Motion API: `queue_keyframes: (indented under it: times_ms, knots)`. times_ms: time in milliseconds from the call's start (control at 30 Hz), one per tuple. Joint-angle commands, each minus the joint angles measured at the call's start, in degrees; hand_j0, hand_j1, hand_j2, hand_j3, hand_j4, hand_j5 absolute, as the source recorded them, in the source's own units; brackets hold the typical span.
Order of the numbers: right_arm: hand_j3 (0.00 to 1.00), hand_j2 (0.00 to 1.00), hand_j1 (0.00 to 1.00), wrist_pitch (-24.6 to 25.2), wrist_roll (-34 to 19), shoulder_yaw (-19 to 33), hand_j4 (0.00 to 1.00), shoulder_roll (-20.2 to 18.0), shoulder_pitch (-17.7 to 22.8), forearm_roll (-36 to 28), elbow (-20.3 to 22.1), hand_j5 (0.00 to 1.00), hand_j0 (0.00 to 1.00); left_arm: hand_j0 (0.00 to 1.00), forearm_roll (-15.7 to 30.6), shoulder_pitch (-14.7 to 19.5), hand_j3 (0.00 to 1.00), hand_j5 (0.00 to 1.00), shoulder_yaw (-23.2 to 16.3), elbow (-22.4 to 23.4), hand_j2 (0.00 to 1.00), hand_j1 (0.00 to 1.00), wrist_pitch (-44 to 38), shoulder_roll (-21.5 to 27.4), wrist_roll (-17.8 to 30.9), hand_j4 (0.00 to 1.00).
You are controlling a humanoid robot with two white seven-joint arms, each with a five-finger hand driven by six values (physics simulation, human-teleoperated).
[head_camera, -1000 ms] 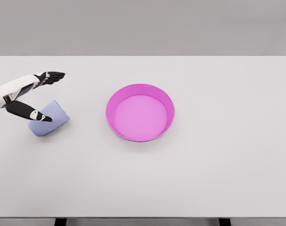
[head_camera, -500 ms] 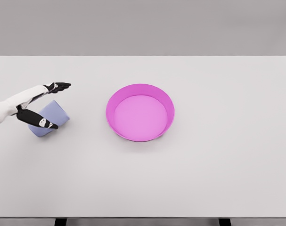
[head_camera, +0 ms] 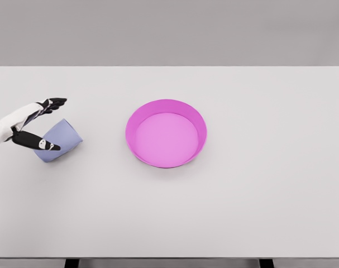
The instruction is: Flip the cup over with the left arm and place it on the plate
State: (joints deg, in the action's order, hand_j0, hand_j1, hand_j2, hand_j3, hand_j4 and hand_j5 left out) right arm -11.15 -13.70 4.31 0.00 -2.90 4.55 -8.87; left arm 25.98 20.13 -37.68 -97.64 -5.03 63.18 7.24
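A pale lavender cup (head_camera: 62, 139) lies tilted on its side on the white table, left of the magenta plate (head_camera: 166, 133). My left hand (head_camera: 43, 123) comes in from the left edge and hovers over the cup's left end. Its fingers (head_camera: 53, 103) are spread above and behind the cup, while the thumb (head_camera: 38, 142) crosses in front of the cup's narrow end. The hand is open and holds nothing. The right arm is out of view.
The white table (head_camera: 242, 195) runs the full width of the view, with its front edge near the bottom and a grey wall behind.
My left hand first shifted right and down toward the cup, then drew back left by a few centimetres. The cup has not moved, and the plate stays put.
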Motion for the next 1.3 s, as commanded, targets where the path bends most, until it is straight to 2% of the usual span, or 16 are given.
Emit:
queue_keyframes:
  times_ms: [0, 133, 200, 767, 800, 900, 933, 967, 1133, 1267]
  knots:
    - [1.00, 1.00, 1.00, 0.0, 0.0, 0.0, 1.00, 0.0, 0.1, 0.0, 0.0, 1.00, 1.00, 1.00, -0.8, 0.0, 1.00, 1.00, 0.0, 0.6, 1.00, 1.00, -0.9, -2.3, -0.1, 1.00]
    - [1.00, 1.00, 1.00, 0.0, 0.0, 0.0, 1.00, 0.0, 0.0, 0.0, 0.0, 1.00, 1.00, 1.00, -1.2, 0.0, 1.00, 1.00, -0.1, 3.0, 1.00, 1.00, -0.9, -3.1, -0.1, 1.00]
    - [1.00, 1.00, 1.00, 0.0, 0.0, 0.0, 1.00, 0.0, 0.0, 0.0, 0.0, 1.00, 1.00, 1.00, -1.2, 0.0, 1.00, 1.00, -0.2, 4.3, 1.00, 1.00, -1.0, -5.4, -0.1, 1.00]
    - [1.00, 1.00, 1.00, 0.0, 0.0, 0.0, 1.00, 0.0, 0.0, 0.0, 0.0, 1.00, 1.00, 1.00, -1.2, -0.4, 1.00, 1.00, -0.6, 3.8, 1.00, 1.00, -3.2, -5.5, 0.0, 1.00]
    - [1.00, 1.00, 1.00, 0.0, 0.0, 0.0, 1.00, 0.0, 0.0, 0.0, 0.1, 1.00, 1.00, 0.98, -1.2, -0.6, 0.98, 0.98, -0.5, 3.8, 0.98, 0.98, -3.2, -5.6, 0.0, 0.98]
    - [1.00, 1.00, 1.00, 0.0, 0.0, 0.0, 1.00, 0.0, 0.0, 0.0, 0.0, 1.00, 1.00, 0.78, -1.1, -1.0, 0.78, 0.78, -0.5, 3.0, 0.78, 0.78, -3.4, -5.5, 0.1, 0.78]
    - [1.00, 1.00, 1.00, 0.0, 0.0, 0.0, 1.00, 0.0, 0.0, 0.0, 0.1, 1.00, 1.00, 0.67, -1.1, -1.0, 0.67, 0.67, -0.4, 2.6, 0.67, 0.67, -3.4, -5.5, 0.1, 0.67]
    - [1.00, 1.00, 1.00, 0.0, 0.0, 0.0, 1.00, 0.0, 0.0, 0.0, 0.0, 1.00, 1.00, 0.50, -1.0, -1.0, 0.50, 0.50, -0.1, 2.2, 0.50, 0.50, -3.3, -5.3, 0.1, 0.50]
    - [1.00, 1.00, 1.00, 0.0, 0.0, 0.0, 1.00, 0.0, 0.0, 0.0, 0.0, 1.00, 1.00, 0.50, -1.0, -0.8, 0.50, 0.50, 0.2, 0.9, 0.50, 0.50, -2.3, -5.3, 0.1, 0.50]
    - [1.00, 1.00, 1.00, 0.0, 0.0, 0.0, 1.00, 0.0, 0.0, 0.0, 0.0, 1.00, 1.00, 0.49, -0.1, 0.7, 0.49, 0.49, 1.8, -2.5, 0.49, 0.49, 9.6, -6.0, 0.1, 0.49]
